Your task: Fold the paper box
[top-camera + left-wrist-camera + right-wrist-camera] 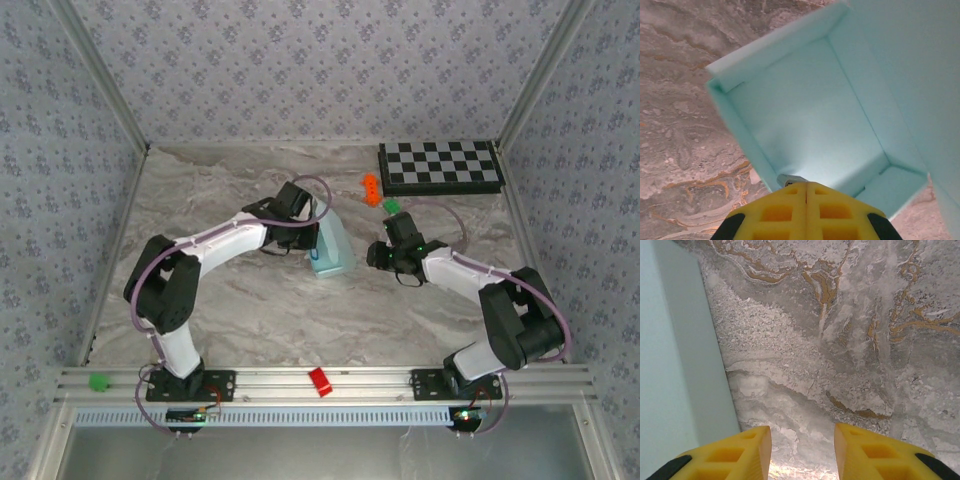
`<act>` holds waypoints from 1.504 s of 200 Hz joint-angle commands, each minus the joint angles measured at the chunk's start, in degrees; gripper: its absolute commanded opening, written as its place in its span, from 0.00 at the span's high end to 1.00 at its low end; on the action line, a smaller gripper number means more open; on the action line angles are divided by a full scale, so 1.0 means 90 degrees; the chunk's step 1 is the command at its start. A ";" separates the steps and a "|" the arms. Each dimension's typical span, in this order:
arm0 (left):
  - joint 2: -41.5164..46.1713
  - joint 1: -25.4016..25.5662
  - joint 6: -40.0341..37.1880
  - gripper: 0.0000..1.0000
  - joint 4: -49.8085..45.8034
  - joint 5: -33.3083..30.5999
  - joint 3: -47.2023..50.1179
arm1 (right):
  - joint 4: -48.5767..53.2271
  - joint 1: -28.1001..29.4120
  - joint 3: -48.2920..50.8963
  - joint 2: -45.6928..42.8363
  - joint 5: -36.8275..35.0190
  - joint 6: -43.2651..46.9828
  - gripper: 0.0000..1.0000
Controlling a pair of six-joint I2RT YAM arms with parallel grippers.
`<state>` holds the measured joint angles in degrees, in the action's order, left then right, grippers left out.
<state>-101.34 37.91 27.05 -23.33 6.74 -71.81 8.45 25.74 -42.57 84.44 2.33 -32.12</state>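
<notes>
The paper box [330, 250] is pale aqua card, partly folded up, and stands in the middle of the marble table [230, 300]. In the left wrist view its open inside [810, 115] shows, with raised walls and a tall flap on the right. My left gripper [806, 184] is shut, its yellow fingers pressed together at the box's near wall with no card seen between them; from above it [312, 222] reaches the box's far left side. My right gripper [802, 432] is open over bare marble with nothing between its fingers. The box's wall [670, 365] stands just to its left; from above this gripper [376, 256] sits right of the box.
A black-and-white checkered board [440, 167] lies at the back right. An orange piece [371, 188] and a green block [391, 205] sit behind my right gripper. A red block [319, 381] and a green one [97, 380] rest on the front rail.
</notes>
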 commanded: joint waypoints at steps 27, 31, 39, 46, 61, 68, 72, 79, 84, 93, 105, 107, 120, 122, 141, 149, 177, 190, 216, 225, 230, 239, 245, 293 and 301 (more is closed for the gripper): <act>0.0342 0.0090 -0.0086 0.98 0.0252 -0.0275 0.0157 | 0.0047 -0.0044 0.0026 -0.0043 0.0003 0.0063 0.60; 0.0335 0.0093 -0.0085 0.98 0.0270 -0.0241 0.0166 | 0.0040 -0.0040 0.0018 -0.0037 0.0003 0.0064 0.60; 0.0340 0.0094 -0.0067 0.96 0.0314 -0.0168 0.0200 | 0.0031 -0.0038 0.0005 -0.0036 0.0014 0.0054 0.60; 0.0342 0.0091 -0.0049 0.93 0.0342 -0.0136 0.0222 | 0.0034 -0.0036 0.0001 -0.0018 0.0022 0.0055 0.60; 0.0372 0.0094 -0.0018 0.84 0.0422 -0.0076 0.0276 | 0.0026 -0.0030 0.0004 -0.0018 0.0028 0.0043 0.60; 0.0422 0.0093 -0.0002 0.81 0.0484 -0.0061 0.0311 | 0.0037 -0.0030 0.0011 -0.0026 0.0046 0.0036 0.60; 0.0447 0.0086 0.0002 0.79 0.0514 -0.0060 0.0337 | 0.0038 -0.0021 0.0004 -0.0028 0.0049 0.0045 0.60; 0.0525 0.0094 0.0002 0.74 0.0556 -0.0066 0.0383 | 0.0036 -0.0027 0.0013 -0.0034 0.0054 0.0038 0.60; 0.0581 0.0089 0.0002 0.70 0.0593 -0.0074 0.0414 | 0.0038 -0.0012 0.0009 -0.0038 0.0062 0.0034 0.60; 0.0692 0.0086 -0.0024 0.62 0.0646 -0.0094 0.0469 | 0.0038 -0.0009 0.0018 -0.0055 0.0073 0.0034 0.60; 0.0841 0.0085 -0.0073 0.57 0.0659 -0.0153 0.0519 | 0.0038 -0.0015 0.0023 -0.0075 0.0074 0.0037 0.60; 0.0862 0.0085 -0.0082 0.57 0.0652 -0.0166 0.0526 | 0.0040 -0.0010 0.0023 -0.0076 0.0071 0.0035 0.60; 0.1073 0.0085 -0.0141 0.56 0.0609 -0.0299 0.0569 | 0.0073 -0.0003 0.0045 -0.0126 0.0056 0.0043 0.60; 0.1106 0.0085 -0.0148 0.55 0.0610 -0.0331 0.0582 | 0.0083 0.0000 0.0048 -0.0137 0.0055 0.0051 0.60; 0.1455 0.0037 -0.0185 0.53 0.0591 -0.0585 0.0711 | 0.0150 0.0014 0.0110 -0.0255 0.0028 0.0058 0.60; 0.1584 -0.0010 -0.0174 0.51 0.0600 -0.0746 0.0768 | 0.0163 0.0022 0.0158 -0.0308 0.0041 0.0063 0.60; 0.1726 -0.0439 0.0127 0.53 0.0708 -0.0927 0.0961 | 0.0184 0.0130 0.0349 -0.0454 0.0064 0.0015 0.60; 0.1515 -0.0750 0.0244 0.61 0.0658 -0.0698 0.0842 | 0.0157 0.0242 0.0429 -0.0498 0.0073 -0.0051 0.61; 0.0752 -0.1154 0.0134 0.70 0.0581 -0.0274 0.0278 | 0.0024 0.0569 0.0592 -0.0534 -0.0021 -0.0308 0.63; 0.0424 -0.1249 0.0105 0.73 0.0605 -0.0118 0.0065 | -0.0079 0.0683 0.0663 -0.0527 -0.0026 -0.0384 0.64; 0.0242 -0.1288 0.0093 0.75 0.0623 -0.0003 -0.0066 | -0.0138 0.0732 0.0690 -0.0526 -0.0040 -0.0516 0.65; -0.0065 -0.1363 0.0065 0.78 0.0681 0.0175 -0.0277 | -0.0231 0.0823 0.0744 -0.0521 -0.0070 -0.0689 0.66; -0.0261 -0.1401 0.0044 0.78 0.0714 0.0260 -0.0423 | -0.0286 0.0874 0.0774 -0.0517 -0.0081 -0.0777 0.67; -0.1953 -0.1566 -0.0133 0.86 0.0459 0.1312 -0.1913 | -0.0705 0.1196 0.0931 -0.0397 -0.0071 -0.1394 0.75; -0.2143 -0.1562 -0.0169 0.86 0.0424 0.1540 -0.2105 | -0.0792 0.1216 0.0936 -0.0351 -0.0045 -0.1444 0.75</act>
<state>-116.33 24.08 27.20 -17.96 12.97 -85.17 4.16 35.94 -34.72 80.88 2.33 -41.23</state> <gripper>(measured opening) 0.146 0.253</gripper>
